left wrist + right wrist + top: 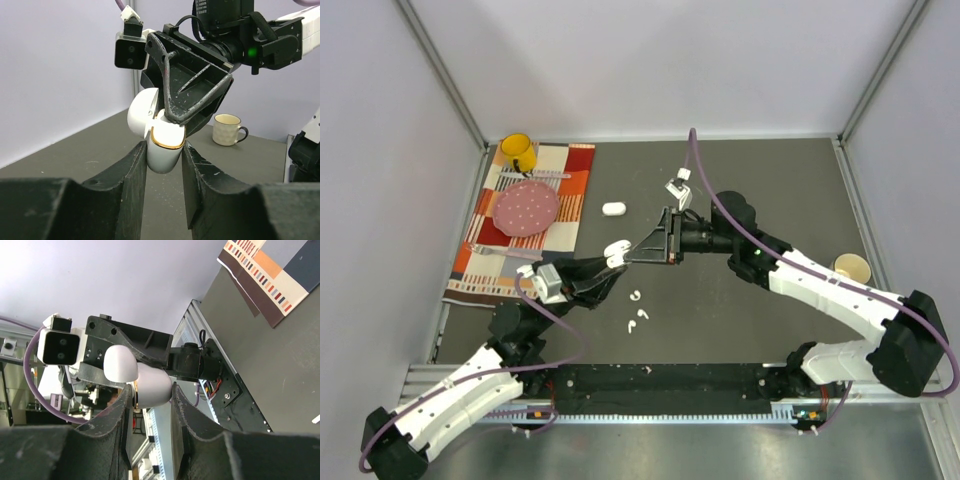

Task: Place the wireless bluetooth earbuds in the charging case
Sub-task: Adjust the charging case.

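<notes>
The white charging case (617, 250) is held open above the table, its lid (142, 111) tipped back and its gold-rimmed body (165, 147) upright. My left gripper (165, 150) is shut on the body from below. My right gripper (151, 390) is shut on the same case (152, 384) from the opposite side, and its fingers (175, 112) cover the opening. Three tiny white earbuds lie on the dark table just below: one (635, 296), another (641, 314) and a third (631, 326). I cannot see an earbud in the case or in either gripper.
A second white case (613, 209) lies closed further back. A patterned cloth (570, 170) at the left carries a pink plate (527, 207) and a yellow mug (518, 152). A cream cup (851, 267) stands at the right, behind the right arm.
</notes>
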Controlling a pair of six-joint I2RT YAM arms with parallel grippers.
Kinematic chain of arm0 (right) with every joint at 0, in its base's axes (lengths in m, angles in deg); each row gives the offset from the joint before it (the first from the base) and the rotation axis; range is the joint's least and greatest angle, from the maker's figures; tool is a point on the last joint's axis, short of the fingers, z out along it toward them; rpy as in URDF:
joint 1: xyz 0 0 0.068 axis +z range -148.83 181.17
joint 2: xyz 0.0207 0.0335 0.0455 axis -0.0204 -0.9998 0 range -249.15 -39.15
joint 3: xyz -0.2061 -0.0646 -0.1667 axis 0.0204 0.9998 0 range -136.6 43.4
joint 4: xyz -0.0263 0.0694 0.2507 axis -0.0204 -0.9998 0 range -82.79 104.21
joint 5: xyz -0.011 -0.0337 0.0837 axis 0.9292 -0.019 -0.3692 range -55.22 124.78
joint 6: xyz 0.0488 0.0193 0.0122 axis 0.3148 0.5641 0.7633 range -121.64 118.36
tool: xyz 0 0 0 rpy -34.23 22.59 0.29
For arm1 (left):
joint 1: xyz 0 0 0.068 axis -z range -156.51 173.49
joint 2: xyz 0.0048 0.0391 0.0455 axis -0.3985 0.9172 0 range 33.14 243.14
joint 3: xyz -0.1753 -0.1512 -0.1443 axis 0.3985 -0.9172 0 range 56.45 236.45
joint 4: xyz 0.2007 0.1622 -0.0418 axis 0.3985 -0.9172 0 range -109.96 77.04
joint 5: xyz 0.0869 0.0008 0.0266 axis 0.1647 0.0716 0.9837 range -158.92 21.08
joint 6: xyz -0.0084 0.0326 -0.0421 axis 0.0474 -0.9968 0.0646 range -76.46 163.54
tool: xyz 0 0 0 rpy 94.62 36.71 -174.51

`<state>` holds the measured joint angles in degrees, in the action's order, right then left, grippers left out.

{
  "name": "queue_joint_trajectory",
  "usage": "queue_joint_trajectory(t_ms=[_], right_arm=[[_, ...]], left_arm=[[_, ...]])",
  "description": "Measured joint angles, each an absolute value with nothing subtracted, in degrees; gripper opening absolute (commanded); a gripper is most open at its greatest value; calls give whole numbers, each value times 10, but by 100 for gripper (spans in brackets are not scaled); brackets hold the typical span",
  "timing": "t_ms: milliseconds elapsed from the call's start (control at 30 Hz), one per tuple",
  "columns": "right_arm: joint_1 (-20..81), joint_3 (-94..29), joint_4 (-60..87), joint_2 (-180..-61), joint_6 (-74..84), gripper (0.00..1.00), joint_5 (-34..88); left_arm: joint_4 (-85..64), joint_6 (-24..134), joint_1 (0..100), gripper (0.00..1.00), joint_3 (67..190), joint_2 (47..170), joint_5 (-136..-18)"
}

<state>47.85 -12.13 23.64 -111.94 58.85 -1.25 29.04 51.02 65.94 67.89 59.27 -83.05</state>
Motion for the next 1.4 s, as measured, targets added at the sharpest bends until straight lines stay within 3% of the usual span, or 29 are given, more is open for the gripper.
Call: queue_joint_trajectory(t_ms=[100,133,233,400,667,800,933,967,1033,1067,1100,1167,1200,1300,1400], right_arm=[[478,-121,238,-1119,589,0,-13],[477,-121,238,-1119,590,0,-13],[475,-121,236,-1119,590,0,-13],[473,-121,235,-1119,590,0,-13],[473,-121,233,-1120,589,0,-19],[473,-121,234,-1120,590,0,-19],[472,-121,234,-1120,590,1,-20],[472,-121,234,-1120,590,3,-20],[472,-121,234,-1120,590,14,-21],[472,-121,233,-1120,590,23,-22],[472,-121,232,-1120,590,40,-22],[472,-121,231,-1120,589,50,-23],[472,-121,231,-1120,588,63,-25],[473,-121,218,-1120,578,82,-28],[473,-121,204,-1119,566,85,-22]], left_arm=[[291,511,659,25,679,594,-834],[292,508,659,14,679,596,-834],[298,507,659,11,679,603,-836],[307,507,658,36,679,612,-840],[321,511,659,37,679,627,-845],[322,510,658,23,679,628,-846],[322,510,658,0,679,628,-847],[323,509,658,0,679,629,-847],[324,509,658,0,679,630,-849],[324,509,658,0,679,629,-850],[324,509,658,0,679,630,-851],[323,509,658,0,679,630,-851],[321,509,658,0,679,630,-850],[323,511,658,0,679,625,-838],[326,511,658,0,669,602,-813]])
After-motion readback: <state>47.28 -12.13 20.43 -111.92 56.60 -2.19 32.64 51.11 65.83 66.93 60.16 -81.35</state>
